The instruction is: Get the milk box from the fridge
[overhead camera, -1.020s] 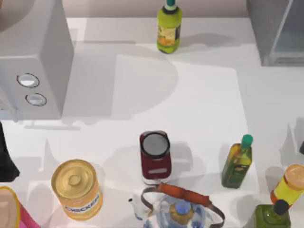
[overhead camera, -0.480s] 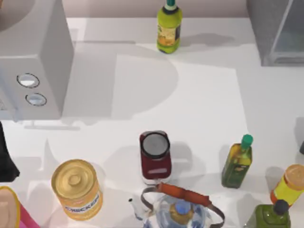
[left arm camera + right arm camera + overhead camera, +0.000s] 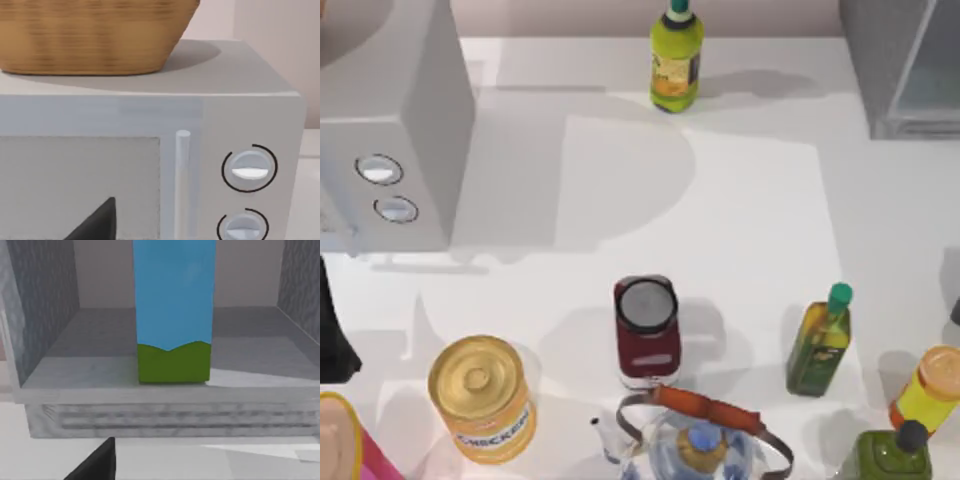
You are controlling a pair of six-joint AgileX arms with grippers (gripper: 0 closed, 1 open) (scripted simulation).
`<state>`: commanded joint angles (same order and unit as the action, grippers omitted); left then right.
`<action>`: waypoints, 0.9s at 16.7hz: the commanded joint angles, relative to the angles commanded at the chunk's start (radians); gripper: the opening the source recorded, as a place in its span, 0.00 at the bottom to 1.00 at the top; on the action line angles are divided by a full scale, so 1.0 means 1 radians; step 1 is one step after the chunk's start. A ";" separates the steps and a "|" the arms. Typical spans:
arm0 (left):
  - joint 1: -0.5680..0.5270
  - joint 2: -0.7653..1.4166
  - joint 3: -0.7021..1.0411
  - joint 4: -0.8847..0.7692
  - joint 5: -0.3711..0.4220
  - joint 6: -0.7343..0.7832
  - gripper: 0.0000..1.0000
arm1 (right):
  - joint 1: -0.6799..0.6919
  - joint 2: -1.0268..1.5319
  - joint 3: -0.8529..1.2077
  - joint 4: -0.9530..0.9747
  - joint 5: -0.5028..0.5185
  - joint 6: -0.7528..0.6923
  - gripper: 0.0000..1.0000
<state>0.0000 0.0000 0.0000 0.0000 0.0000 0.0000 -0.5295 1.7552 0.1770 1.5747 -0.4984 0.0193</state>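
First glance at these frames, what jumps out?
The milk box, light blue over a green band, stands upright on the floor of the open fridge, straight ahead in the right wrist view. In the top view the fridge sits at the table's far right corner, with a crowd of bottles and cans along the near edge. The left wrist view faces the grey box with two round dials, a woven basket on top.

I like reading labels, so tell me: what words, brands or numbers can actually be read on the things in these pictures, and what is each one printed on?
"CHICKEN", or close to it: blue band on the yellow can; letters blurred, so uncertain.
Yellow-green bottle: label has marks, too small to read.
Olive bottle with green cap: label too small to read.
Dark red jar: no text legible.
Milk box in the fridge: blue and green face, no words.
Grey box with two round dials: no numbers or lettering.
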 joint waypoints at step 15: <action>0.000 0.000 0.000 0.000 0.000 0.000 1.00 | 0.065 0.102 0.210 -0.080 0.038 -0.016 1.00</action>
<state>0.0000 0.0000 0.0000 0.0000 0.0000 0.0000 -0.4646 1.8575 0.3867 1.4951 -0.4605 0.0037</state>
